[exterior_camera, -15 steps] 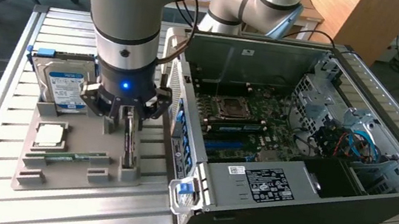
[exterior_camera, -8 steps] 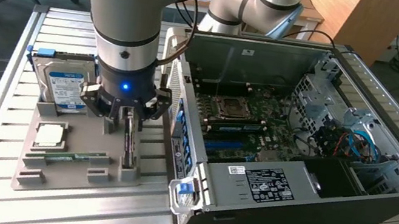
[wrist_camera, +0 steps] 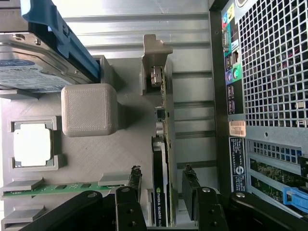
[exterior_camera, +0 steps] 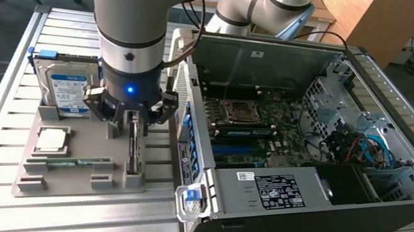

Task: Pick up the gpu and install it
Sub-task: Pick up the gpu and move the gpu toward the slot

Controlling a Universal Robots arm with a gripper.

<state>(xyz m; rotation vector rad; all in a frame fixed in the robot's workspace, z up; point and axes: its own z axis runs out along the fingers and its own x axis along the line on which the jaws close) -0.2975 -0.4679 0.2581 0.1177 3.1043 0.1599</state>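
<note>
Pincer (exterior_camera: 134,124): spread wide.
Grey plastic tray (exterior_camera: 70,180): thin green-and-black gpu (wrist_camera: 166,115) on edge between the pincer's fingers (wrist_camera: 191,188); silver hard drive (exterior_camera: 66,91) beside.

The tray (wrist_camera: 89,115) is matt grey plastic with a fine ridged grain, lying on a table (exterior_camera: 87,216) of ribbed, dull-shining metal. The gpu (wrist_camera: 166,159) carries a pale bare-metal bracket, and the computer case (wrist_camera: 274,62) is perforated metal.
</note>
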